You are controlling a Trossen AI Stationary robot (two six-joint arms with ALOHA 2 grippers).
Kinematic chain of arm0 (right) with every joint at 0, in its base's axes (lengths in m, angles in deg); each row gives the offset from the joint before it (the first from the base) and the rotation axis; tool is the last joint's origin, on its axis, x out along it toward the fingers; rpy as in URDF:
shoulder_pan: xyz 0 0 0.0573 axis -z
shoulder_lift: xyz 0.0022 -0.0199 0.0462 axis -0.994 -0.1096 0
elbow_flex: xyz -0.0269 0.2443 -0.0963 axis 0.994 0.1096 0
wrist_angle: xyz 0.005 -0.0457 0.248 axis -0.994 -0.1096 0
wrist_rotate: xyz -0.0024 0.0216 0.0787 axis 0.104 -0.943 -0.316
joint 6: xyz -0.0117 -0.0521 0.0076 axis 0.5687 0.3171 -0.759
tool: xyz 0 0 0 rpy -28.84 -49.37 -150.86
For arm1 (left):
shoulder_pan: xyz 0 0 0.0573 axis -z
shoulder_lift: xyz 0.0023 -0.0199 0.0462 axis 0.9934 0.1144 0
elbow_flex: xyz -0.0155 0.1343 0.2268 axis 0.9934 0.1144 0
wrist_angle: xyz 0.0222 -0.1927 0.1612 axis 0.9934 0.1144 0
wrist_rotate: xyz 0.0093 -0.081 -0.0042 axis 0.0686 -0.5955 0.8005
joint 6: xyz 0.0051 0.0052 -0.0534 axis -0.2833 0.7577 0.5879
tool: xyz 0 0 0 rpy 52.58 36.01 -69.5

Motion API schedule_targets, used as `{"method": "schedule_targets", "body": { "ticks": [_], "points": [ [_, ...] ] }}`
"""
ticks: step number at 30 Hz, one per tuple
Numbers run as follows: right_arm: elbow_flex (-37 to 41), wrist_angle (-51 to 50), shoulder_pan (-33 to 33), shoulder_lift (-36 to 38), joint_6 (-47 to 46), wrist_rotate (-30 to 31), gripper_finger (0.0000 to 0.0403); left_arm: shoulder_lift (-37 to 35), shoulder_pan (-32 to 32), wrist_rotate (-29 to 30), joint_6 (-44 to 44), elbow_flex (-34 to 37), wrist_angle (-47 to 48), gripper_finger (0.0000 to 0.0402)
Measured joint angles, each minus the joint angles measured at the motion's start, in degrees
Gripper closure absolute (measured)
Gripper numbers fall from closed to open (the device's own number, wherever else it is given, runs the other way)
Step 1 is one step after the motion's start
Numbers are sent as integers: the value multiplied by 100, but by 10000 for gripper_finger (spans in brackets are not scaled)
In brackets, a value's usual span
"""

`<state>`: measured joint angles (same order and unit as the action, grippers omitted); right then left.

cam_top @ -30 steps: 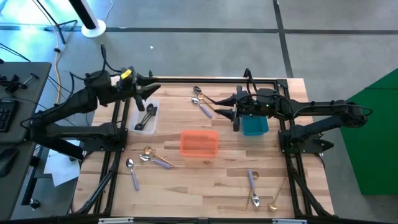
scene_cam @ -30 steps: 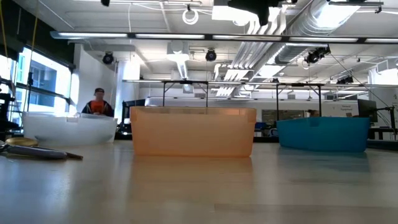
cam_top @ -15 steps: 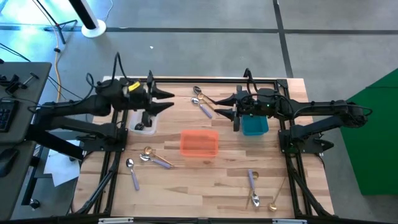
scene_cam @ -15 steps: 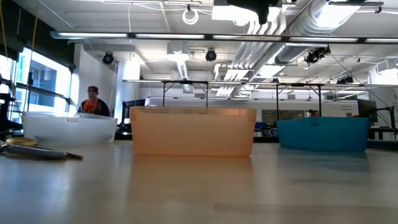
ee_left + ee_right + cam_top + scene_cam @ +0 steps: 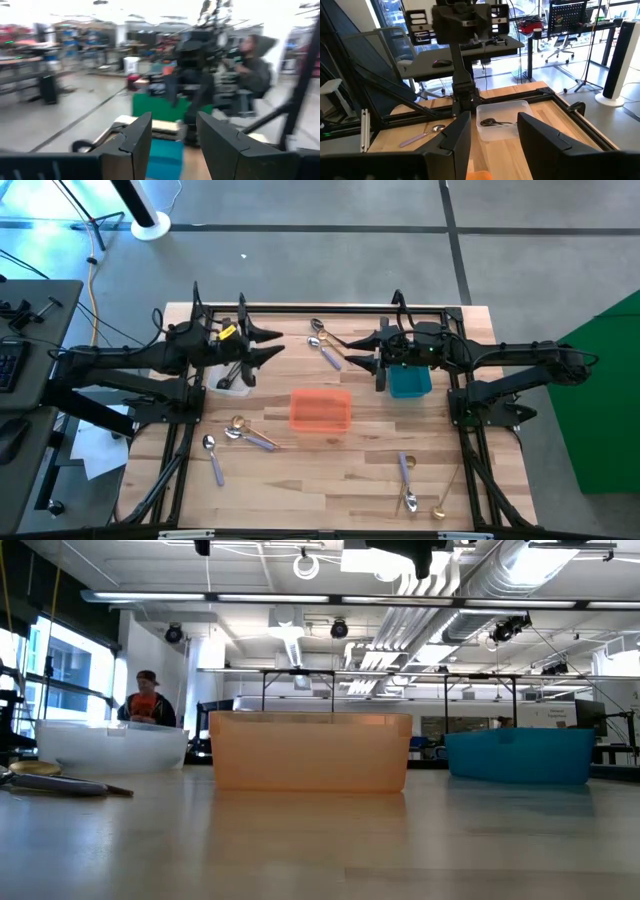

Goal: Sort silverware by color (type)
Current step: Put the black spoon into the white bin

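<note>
My left gripper (image 5: 274, 342) (image 5: 173, 122) is open and held level above the table, just right of the clear bin (image 5: 231, 386) (image 5: 503, 120) that holds glossy black spoons (image 5: 496, 121). My right gripper (image 5: 351, 352) (image 5: 492, 120) is open and hangs left of the teal bin (image 5: 408, 381), facing the left arm. A lavender-handled spoon and a gold one (image 5: 325, 345) lie between the two grippers at the far edge. A gold spoon (image 5: 237, 425) and a lavender one (image 5: 260, 440) lie flat left of the orange bin (image 5: 320, 410). Another lavender spoon (image 5: 214, 458) rests near the left edge.
A lavender-handled spoon (image 5: 406, 480) and a gold spoon (image 5: 441, 506) lie near the table's near right corner. Black frame rails (image 5: 300, 308) run along the table's edges. In the low view a person (image 5: 146, 708) is in the room behind the clear bin (image 5: 110, 745).
My left gripper has swung from above the clear bin toward the table's right and slightly nearer, tipping up until it points level at the right arm. The right arm and the spoons have stayed put. The person in the background has shifted a little.
</note>
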<state>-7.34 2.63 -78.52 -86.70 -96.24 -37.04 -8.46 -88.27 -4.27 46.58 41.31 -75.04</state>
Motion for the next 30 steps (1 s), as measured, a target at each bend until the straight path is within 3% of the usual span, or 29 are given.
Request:
{"method": "schedule_targets", "body": {
  "ticks": [30],
  "points": [
    [0, 0, 0, 0, 48, -3, 256, 4, -2, -33, 199, -2, 37, 255]
  ]
}}
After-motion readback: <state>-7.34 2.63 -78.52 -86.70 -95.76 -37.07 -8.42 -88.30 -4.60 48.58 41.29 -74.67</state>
